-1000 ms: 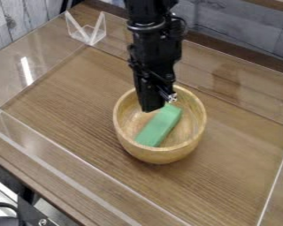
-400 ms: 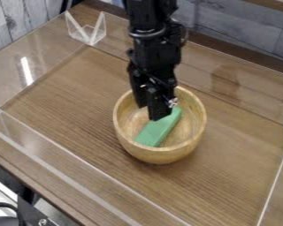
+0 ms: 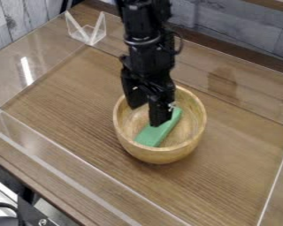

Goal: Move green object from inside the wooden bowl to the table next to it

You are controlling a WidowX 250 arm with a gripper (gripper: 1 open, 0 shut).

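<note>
A mint-green block, the green object point(image 3: 157, 132), lies inside a round, light tan wooden bowl point(image 3: 130, 144). The block is a flat rectangle with rounded edges. It leans against the inner wall of the bowl, tilted, with its long axis running from the lower left of the view up toward the upper right. Its lower end rests near the bottom of the bowl, and its upper end is partly hidden behind one of the robot's fingers.

The bowl stands on a brown wood-grain table point(image 3: 73, 97) with darker streaks. Low clear acrylic walls point(image 3: 26, 66) border the table, and they catch pale reflections. Behind the table there is a surface of grey, weathered-looking planks.

A black robot arm comes down from the top of the view, pointing straight down into the bowl. Its gripper point(image 3: 154, 110) is spread wide, with one finger in front of the upper part of the block and the other off to the left. The fingertips reach below the rim of the bowl. Whether the fingers touch the block cannot be told from this view; they are not pressed together on it.
</note>
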